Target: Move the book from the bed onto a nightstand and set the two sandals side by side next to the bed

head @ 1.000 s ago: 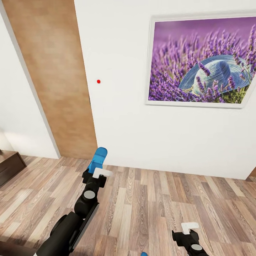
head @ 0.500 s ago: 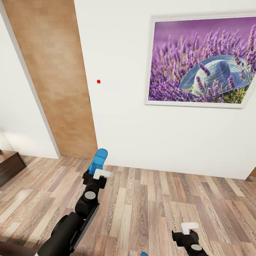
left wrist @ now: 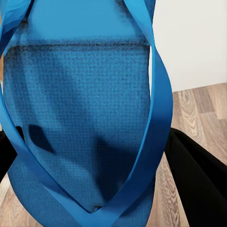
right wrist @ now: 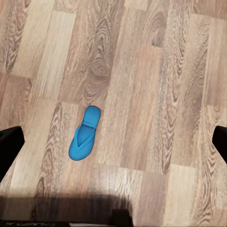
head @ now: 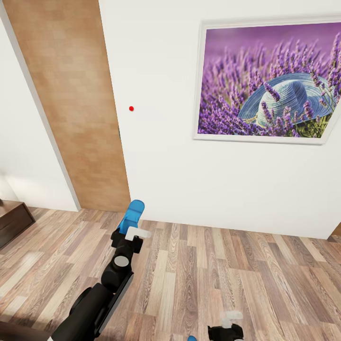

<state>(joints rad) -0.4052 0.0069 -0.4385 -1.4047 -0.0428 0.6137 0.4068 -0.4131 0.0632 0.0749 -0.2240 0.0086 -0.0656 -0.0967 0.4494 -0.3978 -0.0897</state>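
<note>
One bright blue sandal (head: 132, 214) stands up from my left gripper (head: 129, 228), which is shut on it above the floor near the wall. In the left wrist view that sandal (left wrist: 80, 118) sits right between the black fingers (left wrist: 198, 184). The second sandal (right wrist: 84, 133) lies flat on the wood floor, seen from above in the right wrist view, and a sliver of it (head: 191, 338) shows at the head view's lower edge. My right gripper (head: 226, 326) hangs open over it with nothing between its fingers (right wrist: 9, 147). Book, bed and nightstand are out of view.
A white wall stands ahead with a framed lavender picture (head: 270, 80) and a light wooden door (head: 66, 104) to the left. Some dark wooden furniture (head: 12, 222) pokes in at the left edge. The plank floor (head: 265, 265) stretches open to the right.
My right gripper has shifted left and lower in the head view. The left arm with its sandal has barely moved.
</note>
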